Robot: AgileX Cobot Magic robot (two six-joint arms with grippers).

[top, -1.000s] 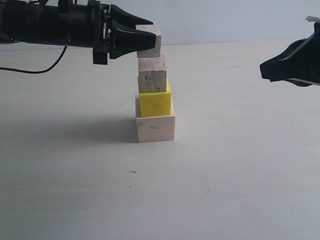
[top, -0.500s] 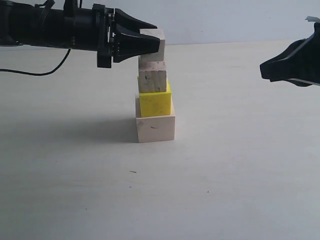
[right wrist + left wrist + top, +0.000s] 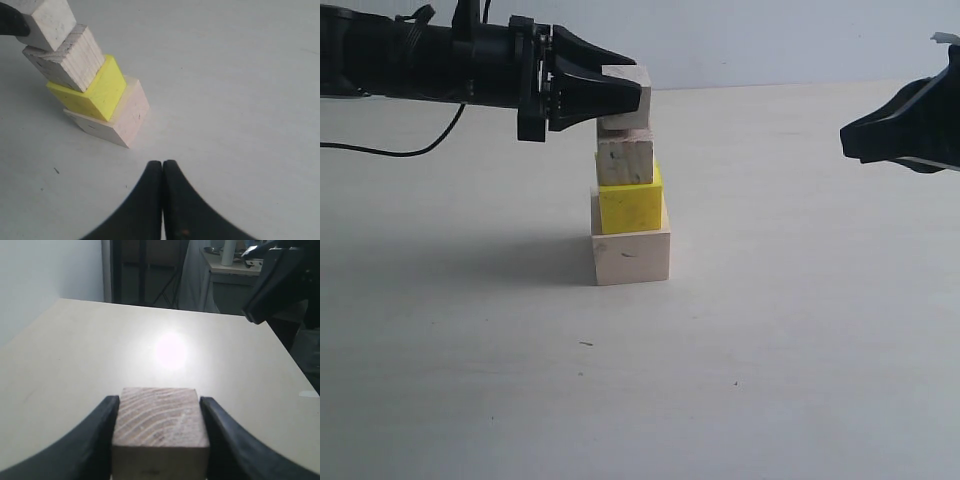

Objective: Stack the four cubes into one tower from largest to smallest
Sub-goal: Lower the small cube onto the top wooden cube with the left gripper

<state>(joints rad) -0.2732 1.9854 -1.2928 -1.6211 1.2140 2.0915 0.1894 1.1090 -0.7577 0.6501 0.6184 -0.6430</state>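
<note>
Left pincer (image 3: 628,97) pinching smallest cube (image 3: 47,20) by opposite side faces, just above the tower (image 3: 630,205) on the tabletop (image 3: 800,330); contact unclear. Light, rigid wood, flat faces: likely grips fine, but stack looks nudge-prone. Right pincer (image 3: 162,172) pressed together, empty.

exterior: low, side-on to tower of wooden and yellow cubes (image 3: 630,205) | left wrist: level, close behind pale wooden cube (image 3: 160,425) | right wrist: above, shares tower
</note>
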